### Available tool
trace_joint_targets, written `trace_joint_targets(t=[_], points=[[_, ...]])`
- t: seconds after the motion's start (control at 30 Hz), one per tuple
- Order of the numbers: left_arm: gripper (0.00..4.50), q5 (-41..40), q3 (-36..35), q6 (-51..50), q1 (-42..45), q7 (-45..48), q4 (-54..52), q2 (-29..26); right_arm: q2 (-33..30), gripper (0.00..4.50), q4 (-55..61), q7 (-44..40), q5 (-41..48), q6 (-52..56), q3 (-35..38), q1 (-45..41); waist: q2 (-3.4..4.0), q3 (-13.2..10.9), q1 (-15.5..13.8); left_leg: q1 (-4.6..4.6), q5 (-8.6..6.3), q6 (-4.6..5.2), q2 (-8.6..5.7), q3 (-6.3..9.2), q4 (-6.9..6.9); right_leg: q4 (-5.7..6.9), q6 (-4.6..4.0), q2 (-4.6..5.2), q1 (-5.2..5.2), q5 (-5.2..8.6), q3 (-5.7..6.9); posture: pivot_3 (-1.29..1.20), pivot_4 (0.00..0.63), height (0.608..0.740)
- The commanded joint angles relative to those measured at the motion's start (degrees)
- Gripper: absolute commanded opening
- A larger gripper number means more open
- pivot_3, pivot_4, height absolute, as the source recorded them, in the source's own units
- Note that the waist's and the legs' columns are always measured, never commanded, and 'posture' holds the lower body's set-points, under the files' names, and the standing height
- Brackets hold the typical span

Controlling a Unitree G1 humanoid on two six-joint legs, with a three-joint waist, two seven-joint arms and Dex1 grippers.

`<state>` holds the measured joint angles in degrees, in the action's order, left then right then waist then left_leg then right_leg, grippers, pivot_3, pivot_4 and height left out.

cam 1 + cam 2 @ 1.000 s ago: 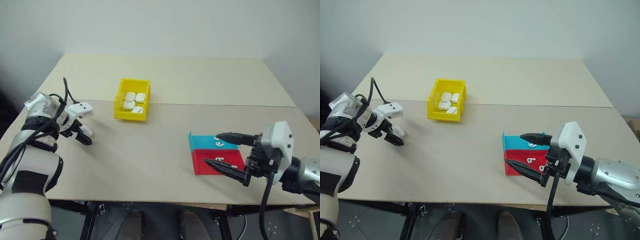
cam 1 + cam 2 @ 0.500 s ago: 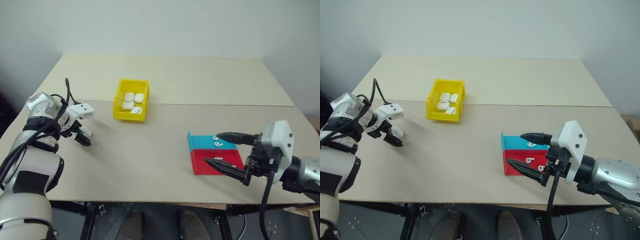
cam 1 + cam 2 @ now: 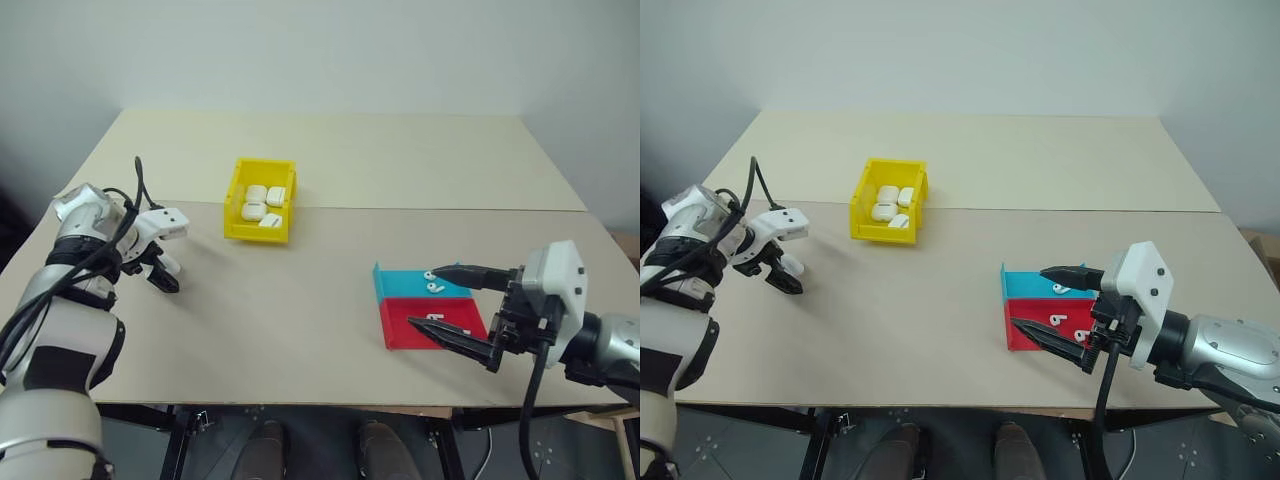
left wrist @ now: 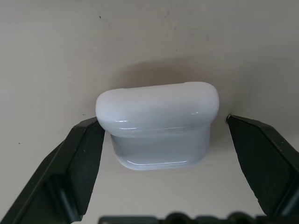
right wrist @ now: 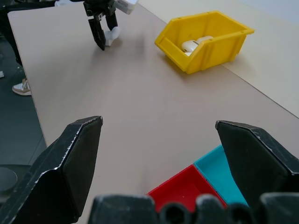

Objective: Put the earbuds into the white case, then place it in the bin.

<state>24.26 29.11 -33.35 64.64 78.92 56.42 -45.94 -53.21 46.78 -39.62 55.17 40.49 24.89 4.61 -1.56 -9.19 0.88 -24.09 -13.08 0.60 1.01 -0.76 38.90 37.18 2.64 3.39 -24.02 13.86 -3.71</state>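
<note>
— So where was the white case (image 4: pixel 158 127) at that point?

— It stood on the beige table (image 3: pixel 300 310), near the robot's left edge, with the left gripper (image 4: pixel 161 154) pointing down over it. The two black fingers (image 4: pixel 77 163) stood on either side of the case, spread wide. One looked to be just touching the lid's edge; the other stood clear of it (so I would not call it a grip).

— And the lid?

— Shut, as far as I could tell. The case was glossy and rounded, with the lid part a little wider than the body.

— What about the bin (image 3: pixel 262 200)?

— The yellow bin sat farther back on the table, well apart from the left gripper and toward the middle. It held several white cases lying close together.

— And the earbuds (image 3: pixel 436 281)?

— Two tiny white ones lay in the blue tray (image 3: pixel 415 284), over on the robot's right. A red tray (image 3: pixel 432 322) sat just beside it, nearer the robot, the two touching along one edge. Something small and white lay in the red tray too, though the fingers partly hid it.

— The right gripper (image 3: pixel 455 305)?

— It hung above those trays, jaws wide apart, holding nothing, one finger over the blue tray and the other over the red.
</note>
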Motion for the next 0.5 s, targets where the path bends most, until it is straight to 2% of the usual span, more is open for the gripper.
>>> trace_joint_targets(t=[0.03,0.5], points=[[4.44,1.8,0.6,-1.0,-1.7,0.0,-1.3,-1.6,-0.7,4.50,1.3,-0.5,-0.1,-1.0,0.3,-0.7,0.00,0.0,0.1,0.00,0.00,0.00,0.00,0.00,0.00,0.00,0.00,0.00,-0.01,0.00,-0.01,0.00,0.150,0.740],[4.44,2.5,0.6,-4.4,-4.6,0.9,-6.9,-4.3,-0.6,4.50,0.8,-1.3,-0.6,-1.2,-0.3,-1.4,0.00,0.0,1.0,0.01,0.00,0.01,0.04,0.00,-0.02,0.01,-0.01,-0.05,-0.04,0.00,-0.05,0.00,0.150,0.740]])
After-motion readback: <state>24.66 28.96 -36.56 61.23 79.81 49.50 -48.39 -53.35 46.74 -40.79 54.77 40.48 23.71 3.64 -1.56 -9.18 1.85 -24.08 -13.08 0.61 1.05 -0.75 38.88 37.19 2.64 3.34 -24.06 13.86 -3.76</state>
